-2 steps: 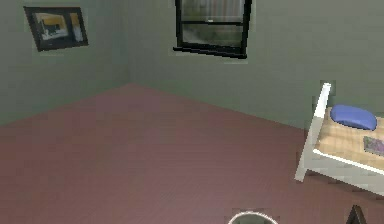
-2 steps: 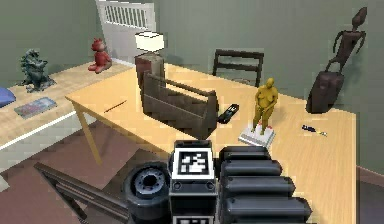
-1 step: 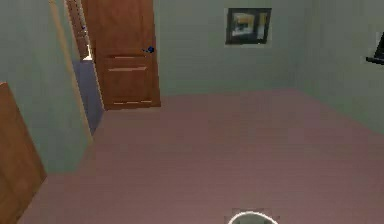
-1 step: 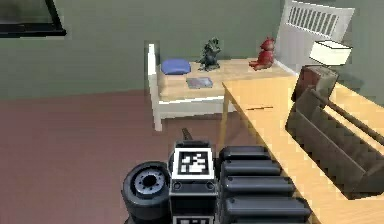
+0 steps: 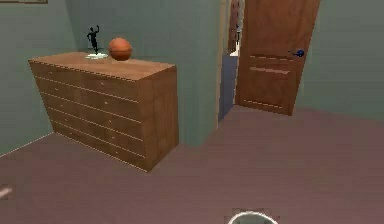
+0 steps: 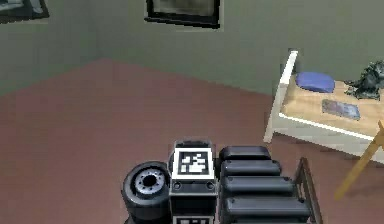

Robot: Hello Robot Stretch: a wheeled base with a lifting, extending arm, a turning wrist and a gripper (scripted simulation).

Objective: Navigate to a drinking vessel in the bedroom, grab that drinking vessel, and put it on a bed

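- Dresser (image 5: 100, 105), forward view's left, bears a statue (image 5: 94, 42) and a ball (image 5: 120, 48). I cannot tell which way the vessel lies from my pincer.
- Pincer (image 6: 150, 188), arm side view's lower middle: its far end is unclear, so I cannot tell whether it holds anything.
- Bed (image 6: 284, 95), right edge, lies well apart from the pincer.
- I can read no writing.

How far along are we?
Done: in a room with a bed, at the arm side view's right. In hand: cannot tell whether the jaws hold anything. Likely left: find and grab the vessel, place it on the bed; the dresser bears a ball and statue.
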